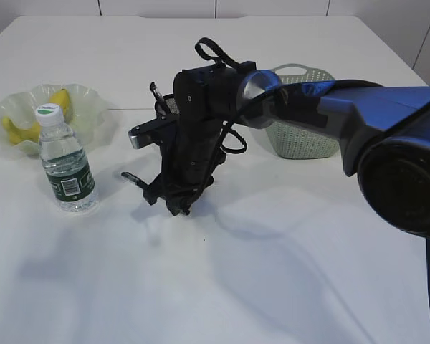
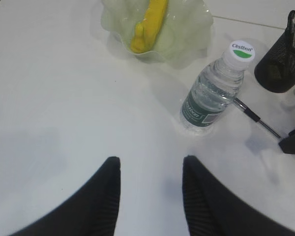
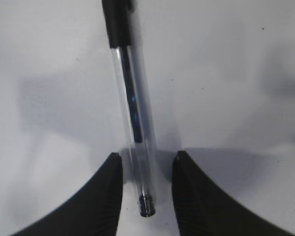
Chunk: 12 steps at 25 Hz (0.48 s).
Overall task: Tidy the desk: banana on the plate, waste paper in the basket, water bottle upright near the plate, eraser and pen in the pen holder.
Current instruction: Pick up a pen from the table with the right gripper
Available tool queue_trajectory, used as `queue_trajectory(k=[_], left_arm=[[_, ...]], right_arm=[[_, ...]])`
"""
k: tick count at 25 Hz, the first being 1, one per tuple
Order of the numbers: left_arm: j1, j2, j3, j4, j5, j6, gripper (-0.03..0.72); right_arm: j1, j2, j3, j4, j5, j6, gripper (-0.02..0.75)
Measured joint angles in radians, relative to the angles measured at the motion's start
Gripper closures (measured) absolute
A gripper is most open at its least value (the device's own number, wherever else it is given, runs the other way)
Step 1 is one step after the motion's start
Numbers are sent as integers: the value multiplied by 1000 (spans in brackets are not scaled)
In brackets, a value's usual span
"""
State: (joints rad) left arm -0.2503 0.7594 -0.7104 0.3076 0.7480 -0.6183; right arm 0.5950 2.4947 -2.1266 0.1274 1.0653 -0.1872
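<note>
Right wrist view gives me the right gripper (image 3: 146, 182) partly open, jaws straddling the pen (image 3: 132, 105) lying on the counter (image 3: 226, 73), not clamped. My left gripper (image 2: 151, 189) is part open over bare counter, holding nothing. Far left, the banana (image 1: 29, 127) sits in the plate (image 1: 93, 115); the water bottle (image 1: 66, 161) stands upright just near of it.

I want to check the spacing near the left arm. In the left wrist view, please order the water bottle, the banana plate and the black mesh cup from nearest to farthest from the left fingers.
1. Clear plastic water bottle with a green label, upright, up and right of the left gripper.
2. Pale-green ruffled glass plate holding the yellow banana, and black mesh pen holder at the far right: too close to call.
</note>
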Motion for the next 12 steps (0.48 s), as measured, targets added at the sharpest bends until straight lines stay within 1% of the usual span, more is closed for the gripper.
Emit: queue_trajectory(k=[5,10,12], left_arm=[[0,0,0,0,0,0,390],[0,0,0,0,0,0,390],[0,0,0,0,0,0,391]], right_arm=[[0,4,-2,6,10,0,478],[0,5,-6,9,31,0,549],[0,6,-6,9,38,0,567]])
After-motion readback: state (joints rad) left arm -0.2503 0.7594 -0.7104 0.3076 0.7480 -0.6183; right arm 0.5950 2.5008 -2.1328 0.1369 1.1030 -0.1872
